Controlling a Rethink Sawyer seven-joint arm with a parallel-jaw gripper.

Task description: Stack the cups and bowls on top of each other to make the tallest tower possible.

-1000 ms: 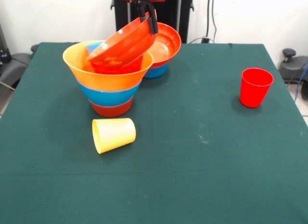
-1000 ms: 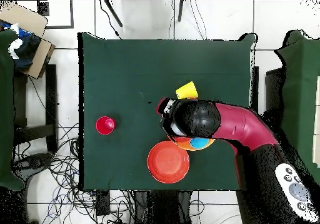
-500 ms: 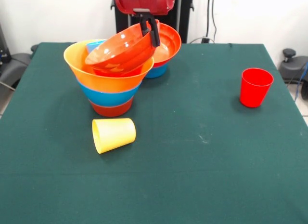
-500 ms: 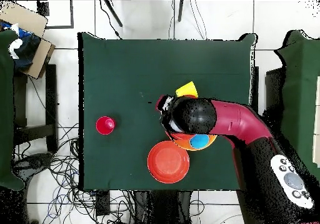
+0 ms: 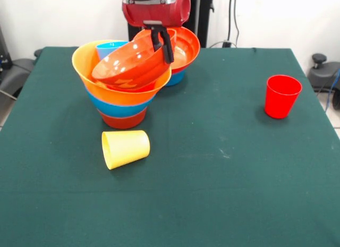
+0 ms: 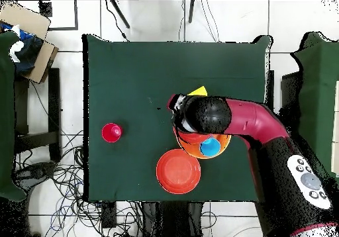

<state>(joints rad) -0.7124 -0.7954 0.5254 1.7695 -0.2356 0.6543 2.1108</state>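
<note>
Meanwhile, a red-orange bowl (image 5: 133, 64) is being lowered, tilted, into the tower (image 5: 121, 90).

The bowl's right rim is pinched by the gripper (image 5: 162, 42), its jaws clamped on the thin wall; the bowl rests partly inside the orange bowl (image 5: 117, 90). Levelling and release are judged to be called for next. The yellow cup (image 5: 126, 148) and red cup (image 5: 282, 96) are left unstacked on the table (image 5: 223, 194).

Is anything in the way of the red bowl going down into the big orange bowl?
The blue cup standing inside the big orange bowl blocks it. The gripper holds the red bowl by its rim, tilted, already partly inside the big orange bowl.
</note>
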